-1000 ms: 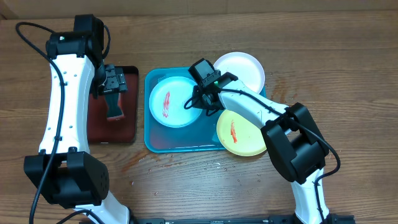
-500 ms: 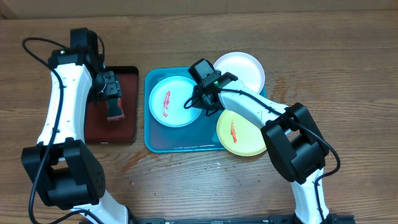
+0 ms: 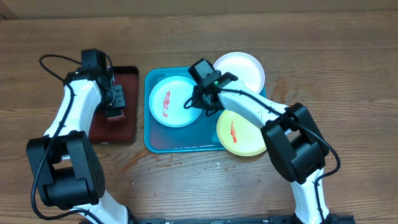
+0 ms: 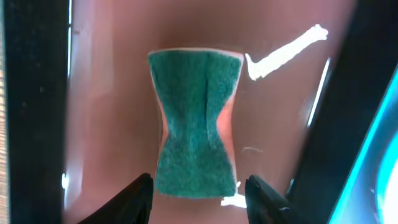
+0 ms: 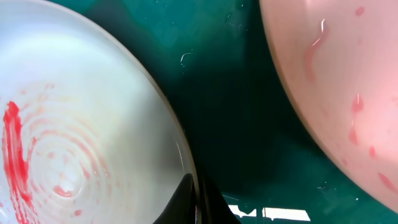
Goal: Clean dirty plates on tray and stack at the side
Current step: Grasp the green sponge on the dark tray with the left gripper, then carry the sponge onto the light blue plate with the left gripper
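Nearest, the yellow-green round plastic plate (image 3: 245,142) lies partly over the right rim of the large turquoise rectangular plastic tray (image 3: 180,144) and has a red-orange smear on it. Inside the tray sits the light blue round plate (image 3: 179,90), also smeared. The right gripper (image 3: 203,106) is clenched on its right rim. To the left, over the small black tray with dark red inside (image 3: 118,129), the left gripper (image 4: 199,182) comes down towards a green hourglass-shaped sponge (image 4: 196,112), jaws apart and not pinching it. Farthest, the white round plate (image 3: 244,68) overlaps the turquoise tray's far right corner.
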Robot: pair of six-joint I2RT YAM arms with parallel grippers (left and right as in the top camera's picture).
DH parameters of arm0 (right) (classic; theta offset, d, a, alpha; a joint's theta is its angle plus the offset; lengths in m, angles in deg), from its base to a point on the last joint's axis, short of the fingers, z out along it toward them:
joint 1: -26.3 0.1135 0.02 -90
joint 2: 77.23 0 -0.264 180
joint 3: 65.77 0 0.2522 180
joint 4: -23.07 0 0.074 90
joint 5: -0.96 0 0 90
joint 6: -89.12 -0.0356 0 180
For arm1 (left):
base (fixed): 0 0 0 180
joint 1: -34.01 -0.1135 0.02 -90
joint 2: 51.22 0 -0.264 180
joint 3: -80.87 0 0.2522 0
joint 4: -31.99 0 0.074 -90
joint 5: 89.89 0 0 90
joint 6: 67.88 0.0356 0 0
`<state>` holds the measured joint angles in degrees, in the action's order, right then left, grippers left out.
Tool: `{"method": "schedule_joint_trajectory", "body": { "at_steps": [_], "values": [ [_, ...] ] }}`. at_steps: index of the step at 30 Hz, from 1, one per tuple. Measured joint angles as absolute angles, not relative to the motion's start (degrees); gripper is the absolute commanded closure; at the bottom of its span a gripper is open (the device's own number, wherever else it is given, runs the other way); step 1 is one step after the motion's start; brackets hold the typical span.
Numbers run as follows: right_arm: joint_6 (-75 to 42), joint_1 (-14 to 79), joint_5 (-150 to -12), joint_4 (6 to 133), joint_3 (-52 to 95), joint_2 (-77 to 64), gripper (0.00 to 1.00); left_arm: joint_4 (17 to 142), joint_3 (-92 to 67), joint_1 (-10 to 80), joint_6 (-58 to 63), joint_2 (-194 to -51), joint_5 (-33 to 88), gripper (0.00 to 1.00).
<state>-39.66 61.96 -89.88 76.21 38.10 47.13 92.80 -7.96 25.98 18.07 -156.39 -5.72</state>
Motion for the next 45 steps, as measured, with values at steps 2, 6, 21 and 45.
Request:
{"method": "schedule_joint_trajectory", "body": {
  "at_steps": [2, 6, 21, 45],
  "values": [
    [-39.69, 61.96, -89.90, 76.19, 38.10, 47.15, 0.96, 91.66, -6.69, 25.93, 18.05, -156.39, -5.98, 0.59],
    [-39.66, 61.96, -89.90, 76.12, 38.10, 47.13, 0.96, 88.27, -5.10, 25.28, 18.09, -156.39, -6.13, 0.64],
    [-39.66, 61.96, -89.92, 76.12, 38.10, 47.15, 0.96, 72.14, 3.05, 24.95, 19.58, -156.39, -6.15, 0.62],
    [-39.64, 61.98, -89.90, 76.10, 38.10, 47.13, 0.96, 70.33, 5.41, 24.95, 19.62, -156.39, -5.87, 0.96]
  ]
}}
